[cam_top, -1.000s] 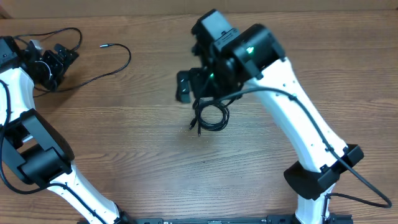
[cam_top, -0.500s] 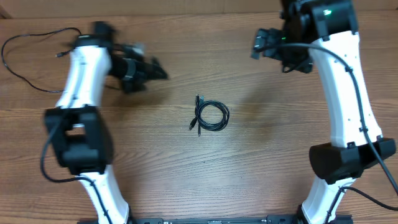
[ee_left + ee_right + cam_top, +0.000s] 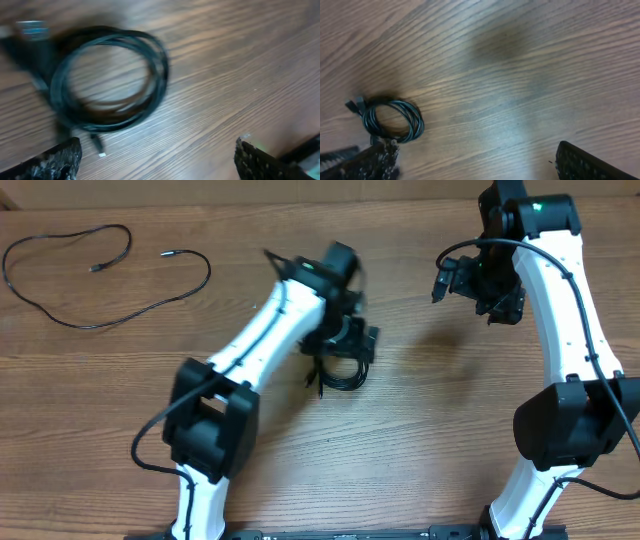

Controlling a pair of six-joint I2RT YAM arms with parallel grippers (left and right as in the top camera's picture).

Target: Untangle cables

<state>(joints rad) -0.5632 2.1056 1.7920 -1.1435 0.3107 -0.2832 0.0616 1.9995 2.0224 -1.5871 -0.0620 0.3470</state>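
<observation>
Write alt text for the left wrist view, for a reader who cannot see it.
A coil of black cable lies on the wooden table, upper left, slightly blurred. The left gripper is open wide and empty, its fingertips at the bottom corners.

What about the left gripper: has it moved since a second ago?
Yes. The left gripper swung right, from the far-left corner to the coiled cables, which stayed put mid-view.

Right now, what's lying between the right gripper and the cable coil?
Nothing but bare table: the right wrist view shows plain wood from the right gripper to the cable coil.
</observation>
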